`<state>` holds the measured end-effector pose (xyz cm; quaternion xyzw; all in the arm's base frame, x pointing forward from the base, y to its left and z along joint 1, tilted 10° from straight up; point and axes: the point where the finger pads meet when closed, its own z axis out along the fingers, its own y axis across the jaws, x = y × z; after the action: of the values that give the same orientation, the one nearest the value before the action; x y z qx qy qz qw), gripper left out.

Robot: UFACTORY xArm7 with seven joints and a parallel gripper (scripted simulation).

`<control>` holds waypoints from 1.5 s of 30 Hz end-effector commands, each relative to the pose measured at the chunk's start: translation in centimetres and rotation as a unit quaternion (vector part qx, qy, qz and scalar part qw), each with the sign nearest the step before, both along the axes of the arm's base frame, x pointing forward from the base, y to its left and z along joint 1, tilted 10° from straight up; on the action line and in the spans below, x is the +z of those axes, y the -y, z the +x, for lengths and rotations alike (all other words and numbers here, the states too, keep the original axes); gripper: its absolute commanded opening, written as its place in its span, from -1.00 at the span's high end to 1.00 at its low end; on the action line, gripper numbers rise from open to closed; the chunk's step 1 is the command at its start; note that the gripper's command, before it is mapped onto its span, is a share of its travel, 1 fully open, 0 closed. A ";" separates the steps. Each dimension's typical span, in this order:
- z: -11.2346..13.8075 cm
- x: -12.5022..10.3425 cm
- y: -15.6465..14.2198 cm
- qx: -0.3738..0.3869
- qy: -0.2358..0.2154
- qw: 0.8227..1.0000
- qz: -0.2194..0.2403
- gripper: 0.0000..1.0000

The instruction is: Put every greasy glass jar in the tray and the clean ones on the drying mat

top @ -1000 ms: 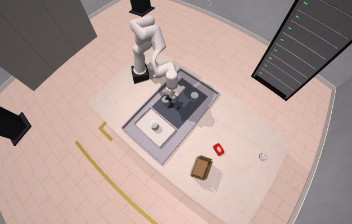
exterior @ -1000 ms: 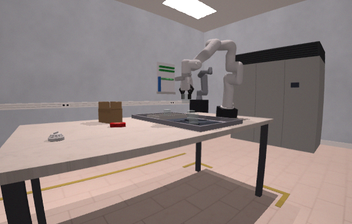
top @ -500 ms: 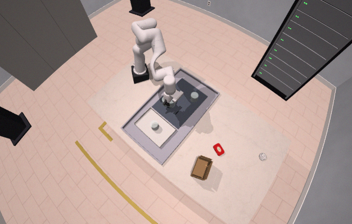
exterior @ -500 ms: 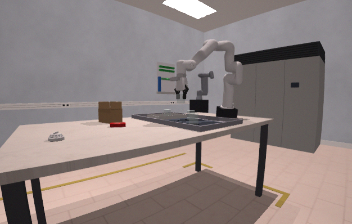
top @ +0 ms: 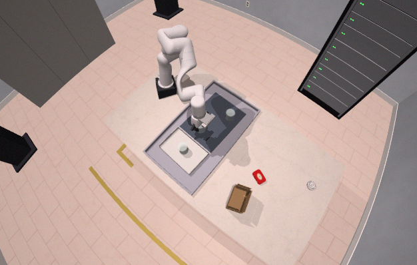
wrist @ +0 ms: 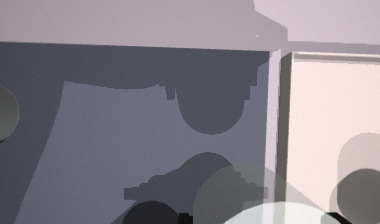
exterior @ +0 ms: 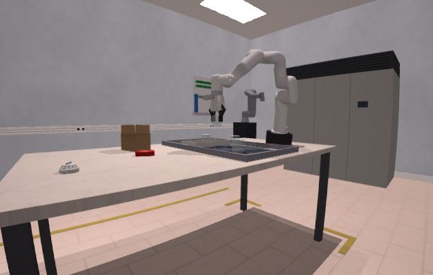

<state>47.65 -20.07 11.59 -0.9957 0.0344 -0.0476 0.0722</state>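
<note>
My gripper [top: 197, 126] is shut on a glass jar [wrist: 272, 212] and holds it in the air over the dark drying mat [top: 216, 120], near the mat's edge next to the white tray [top: 184, 155]. In the wrist view the held jar fills the bottom edge. A second glass jar [top: 230, 113] stands on the mat at its far end and also shows at the left of the wrist view [wrist: 2, 112]. A third jar [top: 183, 148] stands in the tray and also shows at the right of the wrist view [wrist: 363, 187]. In the side view the gripper [exterior: 216, 116] hangs well above the table.
Mat and tray lie inside a grey rimmed basin [top: 160, 160]. A cardboard box [top: 238, 198], a red flat object [top: 259, 176] and a small grey round object [top: 311, 185] lie on the table beyond it. The arm's base [top: 166, 88] stands at the table's far corner.
</note>
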 end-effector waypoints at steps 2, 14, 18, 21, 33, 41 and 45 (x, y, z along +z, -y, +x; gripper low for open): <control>0.7 0.0 1.9 -0.001 0.002 1.000 -0.001 1.00; 1.7 -0.3 5.0 -0.001 0.002 1.000 -0.001 1.00; 2.1 -0.5 6.3 -0.001 0.002 1.000 -0.001 1.00; 2.4 -0.6 7.2 -0.001 0.002 1.000 -0.001 1.00; 3.3 -0.9 10.4 -0.001 0.002 1.000 -0.001 1.00; 4.1 -1.2 12.9 -0.001 0.002 1.000 -0.001 1.00; 4.5 -1.3 14.2 -0.001 0.002 1.000 -0.001 1.00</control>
<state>51.63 -32.79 10.13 -0.9956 0.0349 -0.0483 0.0724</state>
